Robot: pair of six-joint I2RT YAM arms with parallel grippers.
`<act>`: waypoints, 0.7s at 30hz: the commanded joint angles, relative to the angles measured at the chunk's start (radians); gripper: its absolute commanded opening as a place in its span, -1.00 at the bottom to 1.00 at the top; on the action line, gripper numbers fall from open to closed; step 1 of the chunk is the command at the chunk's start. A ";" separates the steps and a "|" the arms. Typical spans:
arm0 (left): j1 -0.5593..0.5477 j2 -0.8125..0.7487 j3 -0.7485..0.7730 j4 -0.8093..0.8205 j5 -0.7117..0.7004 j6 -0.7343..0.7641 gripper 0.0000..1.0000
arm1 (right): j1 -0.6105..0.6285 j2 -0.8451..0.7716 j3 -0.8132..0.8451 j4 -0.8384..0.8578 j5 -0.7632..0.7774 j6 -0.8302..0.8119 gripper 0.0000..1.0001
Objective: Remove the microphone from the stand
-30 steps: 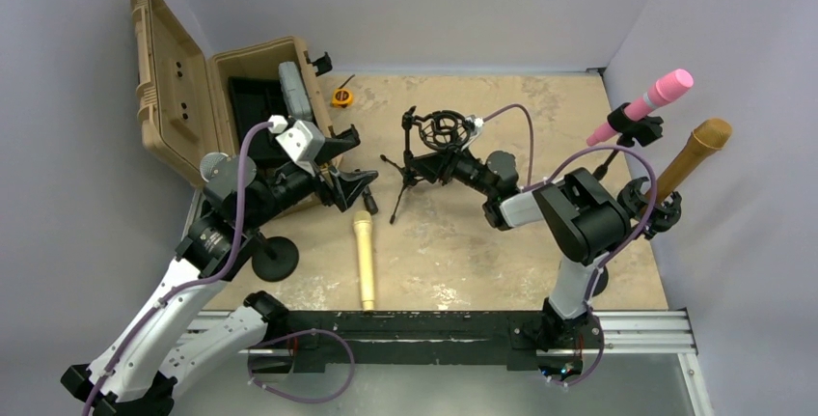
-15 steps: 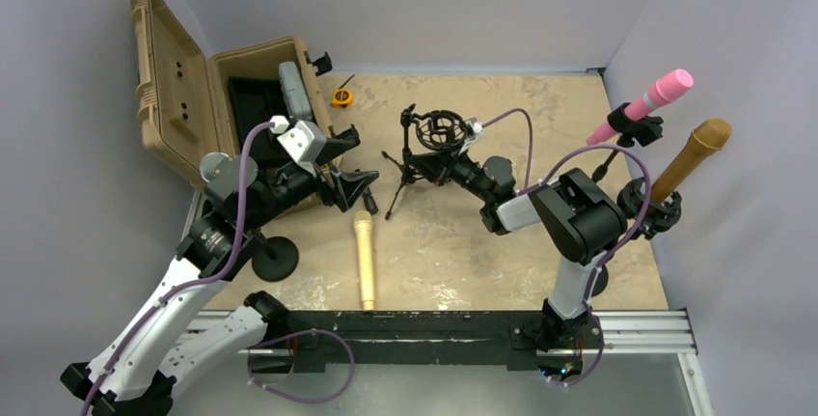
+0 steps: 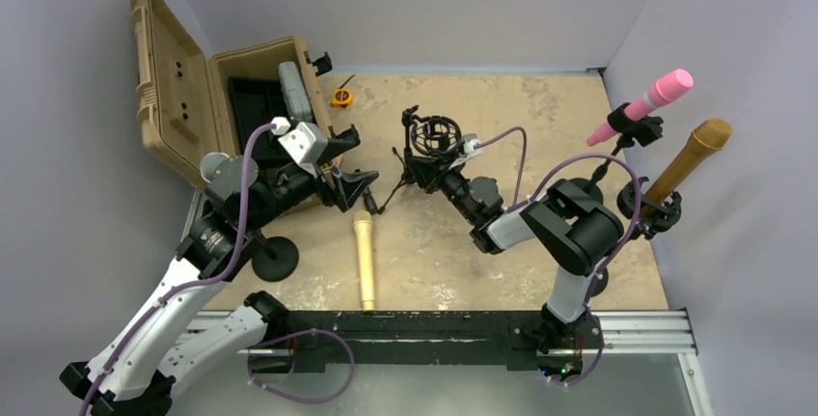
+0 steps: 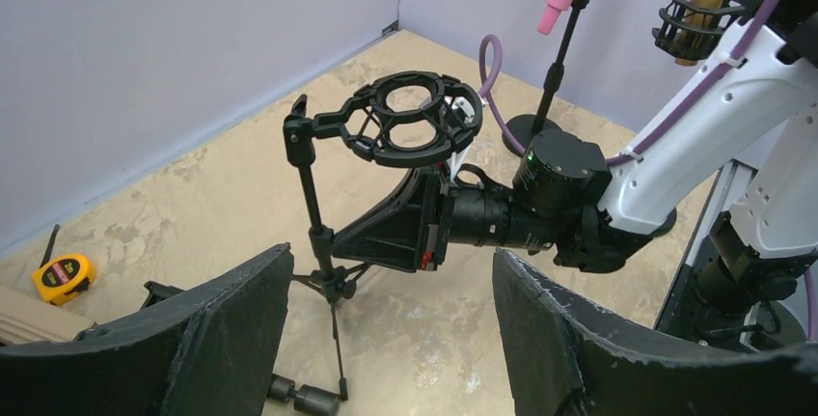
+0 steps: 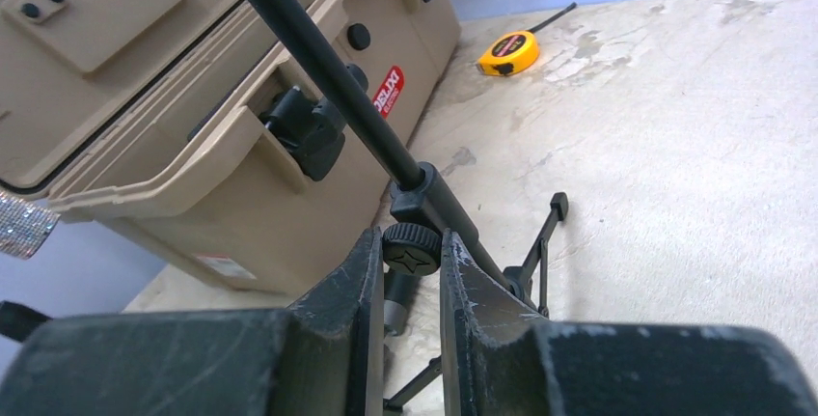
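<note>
Top view: the mic (image 3: pixel 365 262) lies flat on the tan bench (image 3: pixel 559 107). Its long axis runs near to far, with the head away from the arms and close to the left jaws. There is open bench on both sides of it. A case (image 3: pixel 183 97) stands far left, a pink mic (image 3: pixel 656 97) and a gold mic (image 3: pixel 693 151) sit in stands at the right edge, and lilac walls (image 3: pixel 434 1) close it in.

Left wrist: the left jaws are apart, facing the tripod (image 4: pixel 323 242) and its ring mount (image 4: pixel 410 117).

Right wrist: the right jaws are clamped on the tripod's knob (image 5: pixel 412 247), and the pole (image 5: pixel 318 59) leans up to the left.
</note>
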 commanded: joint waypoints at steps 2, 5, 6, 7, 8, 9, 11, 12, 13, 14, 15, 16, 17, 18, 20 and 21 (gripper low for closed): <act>-0.013 -0.016 0.011 0.005 -0.019 0.027 0.46 | 0.049 -0.080 0.020 -0.043 0.249 -0.082 -1.00; -0.015 -0.020 0.012 0.003 -0.021 0.029 0.46 | 0.049 -0.090 0.020 -0.064 0.247 -0.079 -0.92; -0.016 -0.020 0.011 0.003 -0.021 0.030 0.46 | 0.048 -0.093 0.019 -0.063 0.236 -0.076 -0.83; -0.017 -0.019 0.012 0.001 -0.023 0.030 0.46 | 0.048 -0.095 0.018 -0.058 0.201 -0.063 -0.73; -0.018 -0.019 0.012 0.001 -0.023 0.032 0.46 | 0.048 -0.097 0.018 -0.061 0.179 -0.049 -0.60; -0.019 -0.019 0.011 -0.001 -0.024 0.033 0.46 | 0.048 -0.097 0.023 -0.075 0.150 -0.034 -0.47; -0.021 -0.016 0.011 -0.002 -0.029 0.035 0.46 | 0.045 -0.099 0.035 -0.119 0.091 0.006 -0.17; -0.022 -0.013 0.012 -0.002 -0.030 0.036 0.46 | 0.042 -0.098 0.040 -0.137 0.056 0.027 -0.05; -0.022 -0.012 0.013 -0.003 -0.029 0.037 0.46 | 0.038 -0.101 0.041 -0.152 0.030 0.052 0.05; -0.023 -0.009 0.013 -0.004 -0.029 0.036 0.46 | 0.029 -0.102 0.038 -0.158 -0.019 0.076 0.16; -0.023 -0.007 0.014 -0.004 -0.029 0.037 0.46 | 0.017 -0.100 0.035 -0.164 -0.078 0.100 0.20; -0.023 -0.004 0.014 -0.004 -0.027 0.037 0.46 | 0.001 -0.095 0.034 -0.169 -0.131 0.126 0.24; -0.024 -0.002 0.014 -0.005 -0.024 0.036 0.46 | -0.017 -0.086 0.029 -0.169 -0.182 0.156 0.28; -0.023 0.000 0.015 -0.005 -0.023 0.034 0.46 | -0.039 -0.075 0.023 -0.161 -0.238 0.181 0.30; -0.024 0.005 0.016 -0.004 -0.019 0.033 0.46 | -0.089 -0.049 0.003 -0.114 -0.356 0.235 0.30; -0.025 0.007 0.016 -0.004 -0.018 0.032 0.46 | -0.113 -0.036 -0.009 -0.075 -0.404 0.266 0.30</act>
